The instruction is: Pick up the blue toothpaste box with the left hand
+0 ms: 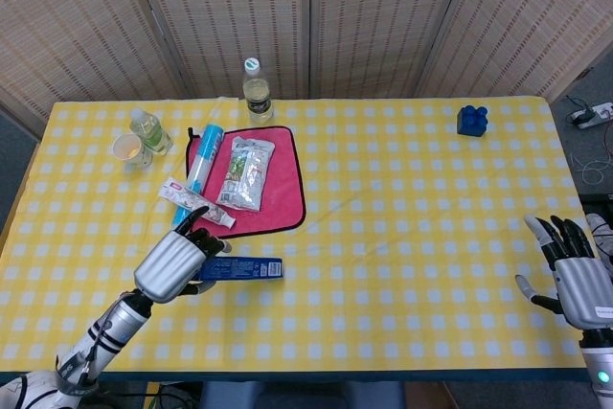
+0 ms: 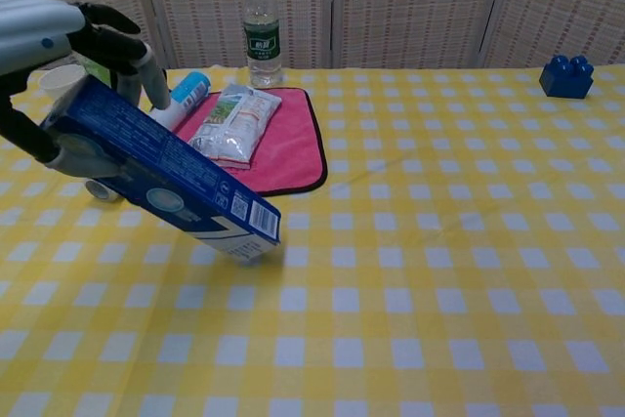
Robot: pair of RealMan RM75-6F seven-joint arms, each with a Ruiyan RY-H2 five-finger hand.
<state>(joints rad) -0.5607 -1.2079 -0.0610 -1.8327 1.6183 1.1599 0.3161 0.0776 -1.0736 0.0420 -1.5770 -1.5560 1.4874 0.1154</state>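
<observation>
One blue toothpaste box (image 2: 161,171) gripped in left hand (image 1: 172,265), lower left of head view, tilted, far end low over bench (image 1: 402,237). Keep grip firm and lower it onto the table. Right hand (image 1: 579,275) empty, fingers spread, lower right

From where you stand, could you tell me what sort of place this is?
Probably a staged test area rather than a home: a table under a yellow checked cloth, woven folding screens behind it, and a power strip with loose cables on the floor.
</observation>
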